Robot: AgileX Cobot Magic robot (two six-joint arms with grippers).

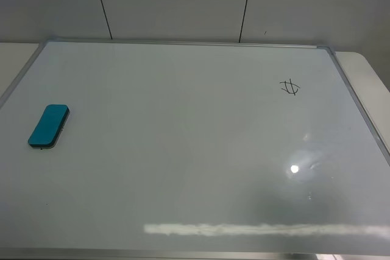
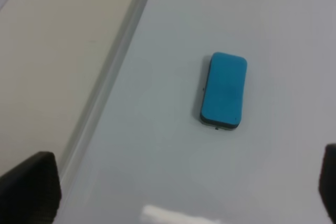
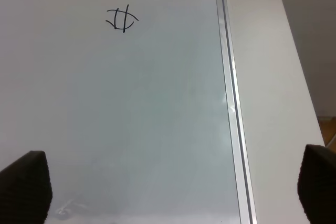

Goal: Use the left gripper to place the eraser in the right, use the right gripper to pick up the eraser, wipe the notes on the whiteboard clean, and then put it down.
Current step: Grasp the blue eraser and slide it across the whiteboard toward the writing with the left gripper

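My left pincer (image 2: 178,187) gapes empty over the teal plastic, felt-based eraser (image 2: 224,90), which lies flat near the left edge of the glossy white, silver-framed whiteboard (image 1: 183,168). My right pincer (image 3: 170,184), likewise released, hangs by the right edge near the small black marker scribble (image 3: 122,19).

Grey panelled wall (image 1: 177,1) with two dark seams (image 1: 102,3) behind a cream table (image 1: 12,59)

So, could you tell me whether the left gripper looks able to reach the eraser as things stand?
Probably yes: the eraser lies alone on the whiteboard, nothing on or beside it, and the left gripper faces it, jaws wide open.
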